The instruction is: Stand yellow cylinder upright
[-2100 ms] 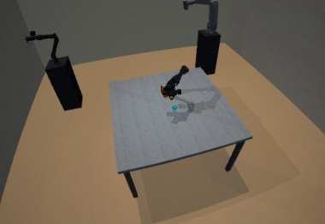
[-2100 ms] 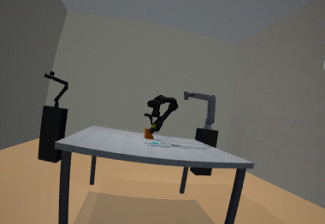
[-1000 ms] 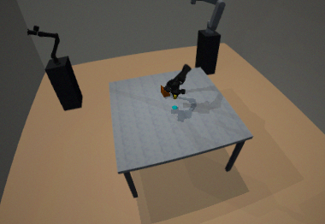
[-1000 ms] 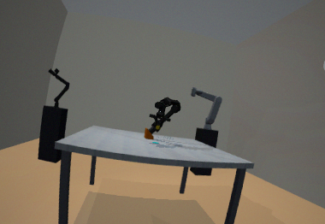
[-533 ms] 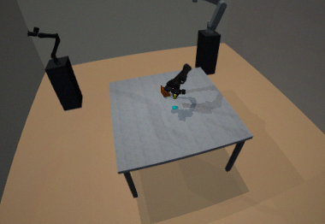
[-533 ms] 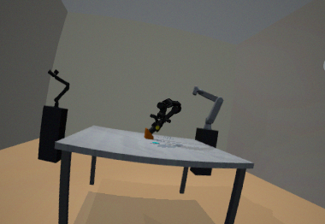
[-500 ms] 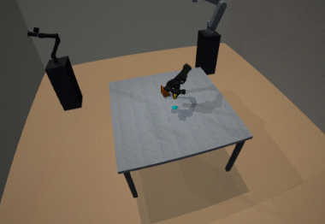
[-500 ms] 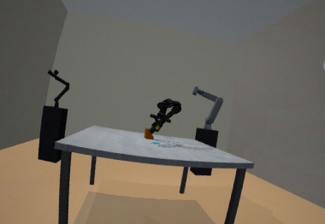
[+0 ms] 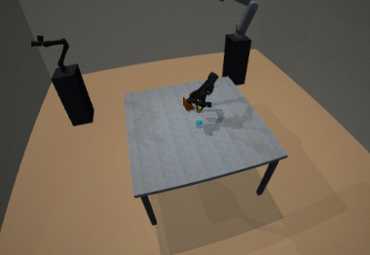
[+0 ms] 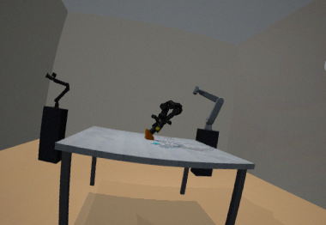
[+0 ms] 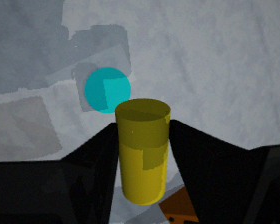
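1. Wrist view is giving us the closest look: we are seeing the gripper pinching the yellow tall cylinder between its two black, wedge-shaped fingers, one on each side of the smooth round body.
2. We are seeing the cylinder's flat circular end face pointing toward the camera, with the matte yellow wall mottled by darker shadow patches.
3. We are finding the cyan circle, a flat disc on the tabletop, just beyond and slightly left of the cylinder's end face; the cylinder is overlapping its lower right edge in this view.
4. We are noticing an orange block with angular edges lying below the gripper at the bottom of the frame.
5. We are reading the tabletop as a pale grey, stone-like mottled slab crossed by blocky grey shadows.
6. In the top view, we are placing the gripper above the tabletop, near the cyan circle, with the cylinder held off the surface.
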`<state>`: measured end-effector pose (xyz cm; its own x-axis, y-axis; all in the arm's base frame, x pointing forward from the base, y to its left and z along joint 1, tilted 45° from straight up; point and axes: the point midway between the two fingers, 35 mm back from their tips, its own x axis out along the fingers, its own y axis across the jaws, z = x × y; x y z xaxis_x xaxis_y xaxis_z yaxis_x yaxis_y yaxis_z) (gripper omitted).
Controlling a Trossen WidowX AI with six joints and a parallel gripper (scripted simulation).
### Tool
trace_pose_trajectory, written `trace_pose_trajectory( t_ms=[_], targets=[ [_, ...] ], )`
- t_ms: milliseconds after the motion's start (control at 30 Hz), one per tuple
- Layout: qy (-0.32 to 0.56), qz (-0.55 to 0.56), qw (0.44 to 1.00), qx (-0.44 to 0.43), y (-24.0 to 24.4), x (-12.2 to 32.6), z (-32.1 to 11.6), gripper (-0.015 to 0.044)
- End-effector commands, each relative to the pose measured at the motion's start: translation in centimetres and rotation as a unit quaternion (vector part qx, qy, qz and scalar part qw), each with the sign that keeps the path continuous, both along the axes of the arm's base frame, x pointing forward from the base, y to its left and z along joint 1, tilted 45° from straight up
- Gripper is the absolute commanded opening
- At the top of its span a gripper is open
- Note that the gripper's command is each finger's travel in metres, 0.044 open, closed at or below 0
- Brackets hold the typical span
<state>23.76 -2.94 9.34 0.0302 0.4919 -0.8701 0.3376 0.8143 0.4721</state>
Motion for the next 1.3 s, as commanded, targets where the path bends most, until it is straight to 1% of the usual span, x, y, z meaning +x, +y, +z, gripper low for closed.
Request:
trace_pose_trajectory(
  t_ms=[0,1267],
  targets=[
    [-0.003,-0.003,1.0,-0.012,0.08,-0.27,-0.16,0.0105],
    [-0.069,-0.044,0.992,-0.101,0.52,-1.23,-0.48,0.0105]
  ],
)
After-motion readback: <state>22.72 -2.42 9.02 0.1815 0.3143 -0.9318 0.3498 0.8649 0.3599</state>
